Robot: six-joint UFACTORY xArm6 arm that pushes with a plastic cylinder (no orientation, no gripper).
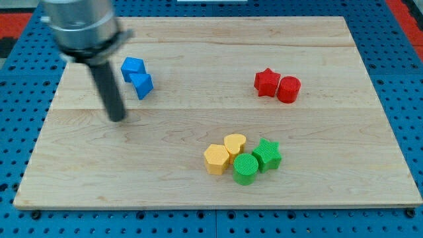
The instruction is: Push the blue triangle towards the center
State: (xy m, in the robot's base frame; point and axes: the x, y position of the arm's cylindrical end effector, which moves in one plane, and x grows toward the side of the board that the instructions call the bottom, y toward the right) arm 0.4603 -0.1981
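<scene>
The blue triangle (142, 85) lies on the wooden board (218, 178) at the view's upper left, touching a second blue block (133, 67) just above it. My tip (117, 119) rests on the board to the lower left of the blue triangle, a short gap apart from it. The dark rod rises from the tip up to the grey arm body at the view's top left.
A red star (266, 82) and a red cylinder (288, 89) touch at the upper right. A yellow hexagon (216, 158), yellow heart (234, 143), green cylinder (245, 168) and green star (267, 155) cluster at lower centre.
</scene>
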